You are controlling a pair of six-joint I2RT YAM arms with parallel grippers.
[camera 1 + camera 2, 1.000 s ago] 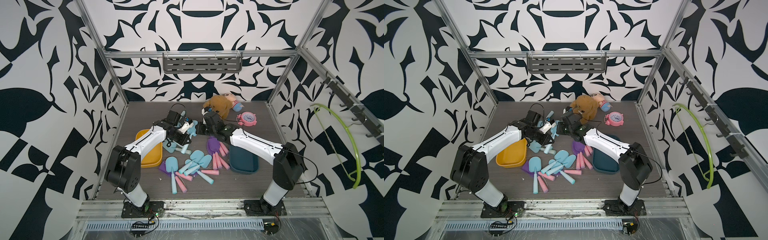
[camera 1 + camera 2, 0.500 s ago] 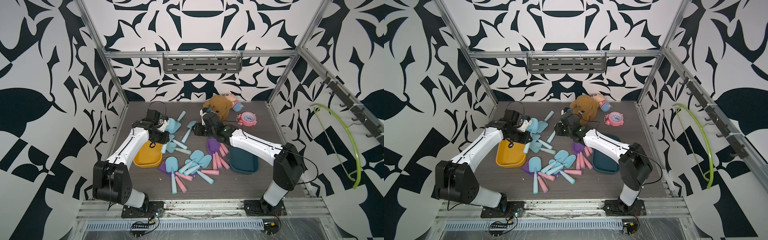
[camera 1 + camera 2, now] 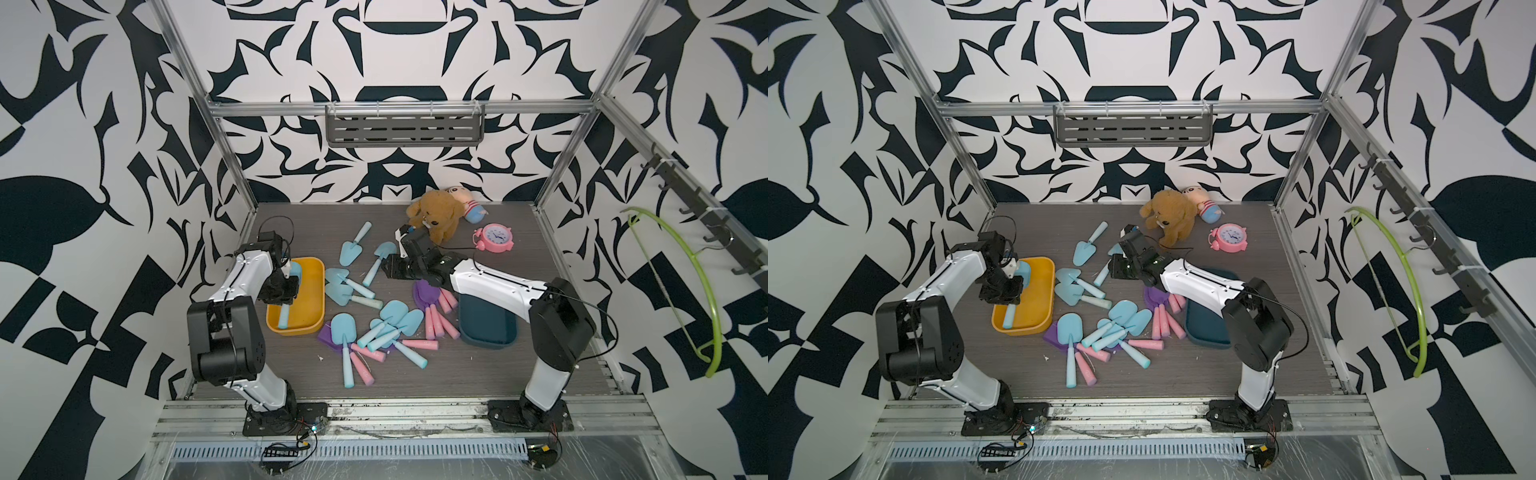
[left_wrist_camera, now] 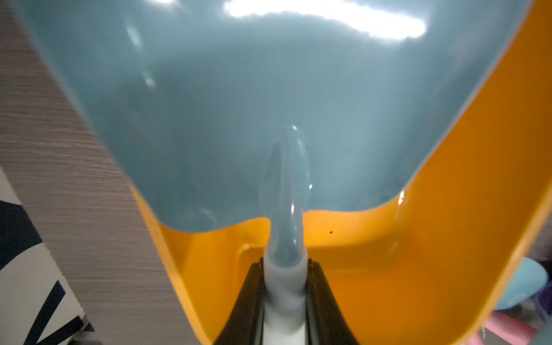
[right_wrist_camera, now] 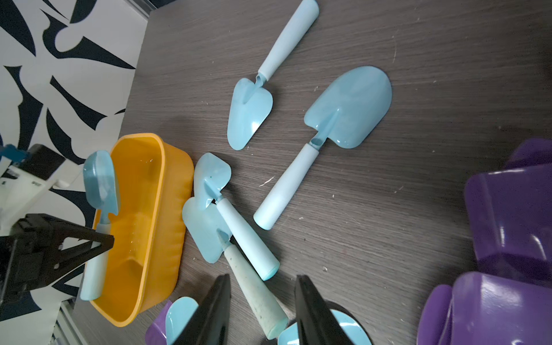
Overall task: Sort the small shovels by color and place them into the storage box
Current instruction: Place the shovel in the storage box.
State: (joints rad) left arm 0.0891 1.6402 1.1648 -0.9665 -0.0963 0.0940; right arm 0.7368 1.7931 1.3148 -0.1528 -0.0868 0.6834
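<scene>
left gripper [image 3: 284, 291] was clamped on the handle of one blue shovel [image 3: 284, 316], low inside the yellow box [image 3: 318, 291]. nothing else was boxed. right gripper [image 5: 263, 280] was part open and empty, beside that box over loose blue shovels [image 3: 347, 286]. purple shovels [image 3: 426, 293] lay farther from it, unsorted. task judged barely begun.

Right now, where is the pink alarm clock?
In both top views the pink alarm clock sits toward the far right corner of the table, just right of the brown teddy bear.
</scene>
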